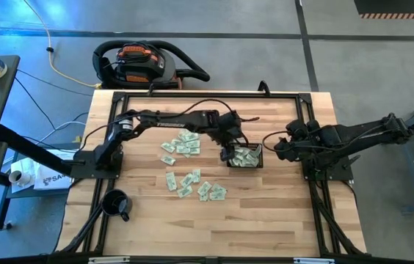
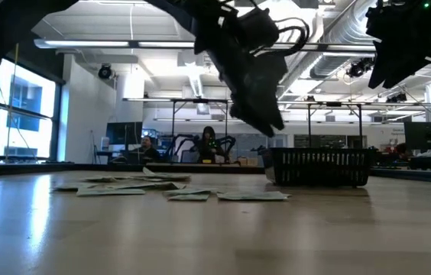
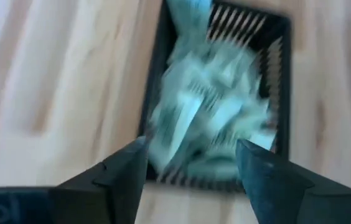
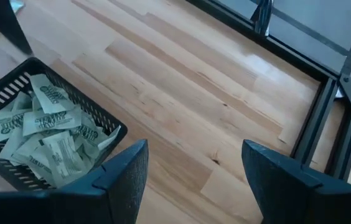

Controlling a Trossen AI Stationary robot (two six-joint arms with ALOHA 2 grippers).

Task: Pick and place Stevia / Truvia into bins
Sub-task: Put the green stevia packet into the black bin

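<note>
With the left claw (image 1: 230,152) spread over the black basket (image 1: 255,164), the loose sachets (image 1: 191,183) at frame centre look light, limp and thin, best pinched by an edge.

Left gripper (image 3: 191,163) stretched toward table middle, fingers spread apart; right gripper (image 4: 194,171) waiting at right side, fingers apart.

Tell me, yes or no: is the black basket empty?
No. The right wrist view shows the black basket holding a heap of sachets.
</note>
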